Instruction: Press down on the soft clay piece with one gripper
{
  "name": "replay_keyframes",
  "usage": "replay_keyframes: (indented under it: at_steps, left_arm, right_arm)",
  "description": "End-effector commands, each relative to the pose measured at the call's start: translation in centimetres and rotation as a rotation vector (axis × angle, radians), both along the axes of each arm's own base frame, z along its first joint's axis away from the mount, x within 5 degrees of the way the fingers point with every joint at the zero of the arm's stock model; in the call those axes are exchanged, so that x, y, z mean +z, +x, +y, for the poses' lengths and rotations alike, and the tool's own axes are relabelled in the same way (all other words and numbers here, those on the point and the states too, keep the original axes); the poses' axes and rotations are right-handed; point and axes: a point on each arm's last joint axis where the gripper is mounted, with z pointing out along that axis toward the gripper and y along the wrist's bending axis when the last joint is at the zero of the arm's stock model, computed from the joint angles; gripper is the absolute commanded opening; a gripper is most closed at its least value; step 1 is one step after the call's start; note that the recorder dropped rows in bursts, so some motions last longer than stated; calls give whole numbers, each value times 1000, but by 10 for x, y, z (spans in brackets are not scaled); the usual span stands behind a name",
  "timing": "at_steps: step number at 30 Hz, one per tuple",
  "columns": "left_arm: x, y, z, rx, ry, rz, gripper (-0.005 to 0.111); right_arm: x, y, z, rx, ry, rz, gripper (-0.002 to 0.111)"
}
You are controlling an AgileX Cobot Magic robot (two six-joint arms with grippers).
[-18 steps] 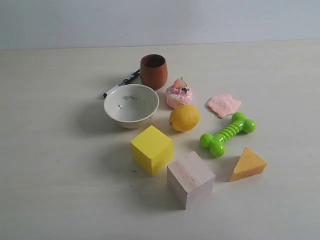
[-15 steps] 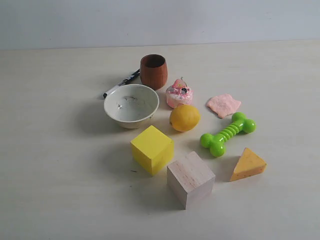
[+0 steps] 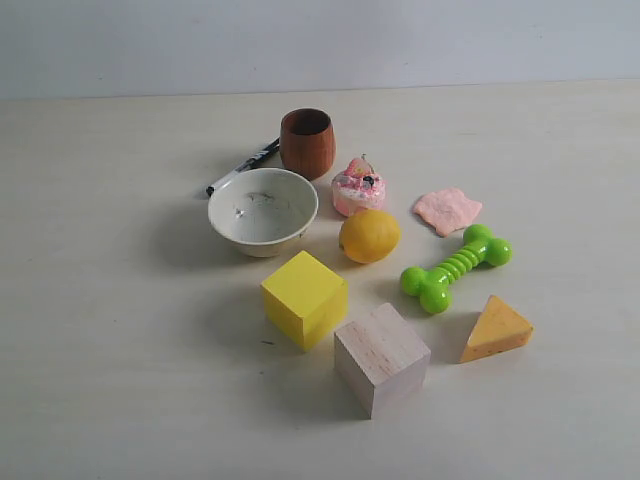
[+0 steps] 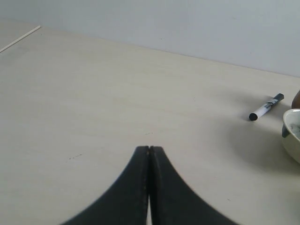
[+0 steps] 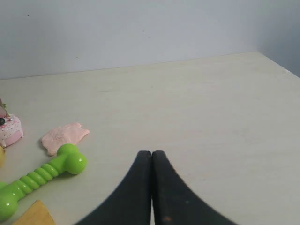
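The soft clay piece [image 3: 447, 210] is a thin salmon-pink patty with ragged edges, lying flat at the right of the table, just beyond the green bone toy. The right wrist view also catches the clay piece [image 5: 64, 136], well off to the side of my right gripper [image 5: 151, 152]. That gripper is shut with nothing between its black fingers. My left gripper [image 4: 149, 147] is shut and empty too, over bare table far from the clay. Neither arm shows in the exterior view.
Around the clay are a green bone toy [image 3: 455, 267], a pink-and-white cake chunk [image 3: 357, 188], a lemon [image 3: 369, 236], a cheese wedge [image 3: 496, 329], yellow [image 3: 304, 299] and wooden [image 3: 381, 358] cubes, a white bowl [image 3: 263, 210], a brown cup [image 3: 306, 142] and a marker [image 3: 242, 167].
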Motion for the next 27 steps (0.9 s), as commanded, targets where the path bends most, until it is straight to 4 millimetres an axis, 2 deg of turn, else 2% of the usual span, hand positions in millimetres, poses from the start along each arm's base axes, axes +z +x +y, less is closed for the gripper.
replay_keyframes:
  at_steps: [1,3,5,14,19,21,24,27]
  left_arm:
    - [1,0,0,-6,-2,-14,0]
    - [1,0,0,-6,-2,-14,0]
    - [1,0,0,-6,-2,-14,0]
    - [1,0,0,-6,-2,-14,0]
    - [1,0,0,-6,-2,-14,0]
    - [1,0,0,-6,-2,-14,0]
    - [1,0,0,-6,-2,-14,0]
    - [1,0,0,-6,-2,-14,0]
  right_arm:
    - [11,2,-1,-17,17,-142,0]
    - [25,2,-4,-43,14,-290,0]
    - [31,2,-5,-56,6,-359,0]
    - [34,1,-6,-61,1,-390,0]
    - [62,-8,-10,-121,-26,-717,0]
    - [71,-14,-12,-130,34,-848,0]
    - [77,-15,-11,-118,55,-840,0]
    - [92,-15,-8,-94,64,-776,0]
